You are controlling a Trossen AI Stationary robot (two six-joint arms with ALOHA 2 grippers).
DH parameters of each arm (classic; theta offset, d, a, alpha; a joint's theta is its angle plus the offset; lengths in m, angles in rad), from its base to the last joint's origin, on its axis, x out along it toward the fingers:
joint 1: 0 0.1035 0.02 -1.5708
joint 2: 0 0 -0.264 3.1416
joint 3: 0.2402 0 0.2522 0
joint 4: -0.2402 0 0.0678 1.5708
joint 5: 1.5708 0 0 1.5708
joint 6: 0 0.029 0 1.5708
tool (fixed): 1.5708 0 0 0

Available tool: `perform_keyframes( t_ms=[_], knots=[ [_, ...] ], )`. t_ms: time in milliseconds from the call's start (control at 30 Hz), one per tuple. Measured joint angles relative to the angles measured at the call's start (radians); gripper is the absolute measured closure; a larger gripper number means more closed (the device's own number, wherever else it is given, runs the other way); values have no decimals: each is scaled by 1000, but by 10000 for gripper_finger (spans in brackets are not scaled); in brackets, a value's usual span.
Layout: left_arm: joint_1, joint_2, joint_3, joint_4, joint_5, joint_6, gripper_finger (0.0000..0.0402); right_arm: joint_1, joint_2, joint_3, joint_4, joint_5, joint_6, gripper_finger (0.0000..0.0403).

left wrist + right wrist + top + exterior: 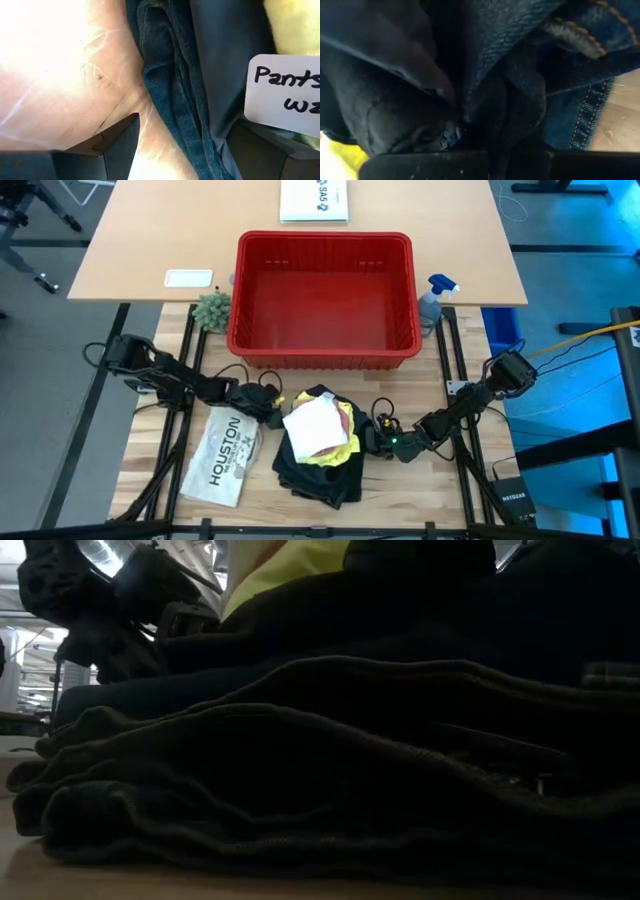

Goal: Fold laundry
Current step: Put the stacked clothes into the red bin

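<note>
The laundry lies in one heap (320, 448) on the table's near half: dark trousers (330, 770) underneath, a yellow T-shirt (345, 442) and a white cloth (312, 423) on top. A white label (285, 90) lies on the heap. My left gripper (268, 408) is open at the heap's left side. Its fingers stand on either side of the trousers' folded edge (170, 100), one of them over bare table; I cannot tell whether they touch it. My right gripper (368, 438) is shut at the heap's right side, deep in dark denim. My right gripper holds a bunched fold of the dark trousers (470, 127) at the heap's right side, pinched between its two fingers. It comes from the table's right, slanting down. Several layers gather there, but darkness hides the exact spot. The trousers stay on the table.
A red plastic basket (325, 300) stands just beyond the heap. A flat white item printed HOUSTON (225, 455) lies to the heap's left. A spray bottle (435, 300) stands right of the basket, and a small plant (212, 308) left of it.
</note>
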Motion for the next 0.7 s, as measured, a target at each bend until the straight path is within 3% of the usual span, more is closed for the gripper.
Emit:
perform_keyframes(
  t_ms=[267,467,700],
  knots=[
    [-54,25,-2,75,-58,-61,127,0,0,26,-46,-2,14,393],
    [-105,119,14,192,-108,-124,127,0,1,31,-57,-3,15,392],
    [-129,155,72,159,-131,-127,127,0,1,32,-56,-8,15,391]
  ],
)
